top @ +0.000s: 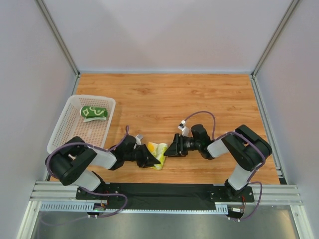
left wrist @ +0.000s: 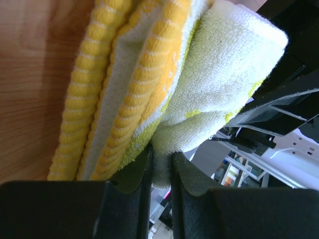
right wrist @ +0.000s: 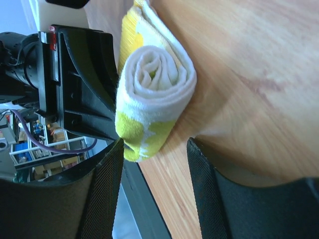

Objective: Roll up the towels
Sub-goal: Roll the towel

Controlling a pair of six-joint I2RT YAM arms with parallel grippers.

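The yellow and lime-green towel point(top: 158, 153) lies rolled on the wood table between my two grippers. My left gripper point(top: 149, 159) is shut on a lime-green fold of that yellow towel point(left wrist: 169, 89) at its near end. My right gripper point(top: 173, 147) stands open just right of the roll. In the right wrist view the spiral end of the yellow towel point(right wrist: 155, 82) faces the camera, and one finger point(right wrist: 102, 184) touches its lower edge. The dark green towel point(top: 93, 112) with white pattern lies rolled in the basket.
A white perforated basket point(top: 67, 128) stands at the left, close behind my left arm. The black rail runs along the table's near edge point(top: 164, 189), right below the yellow roll. Grey walls close in the table on three sides.
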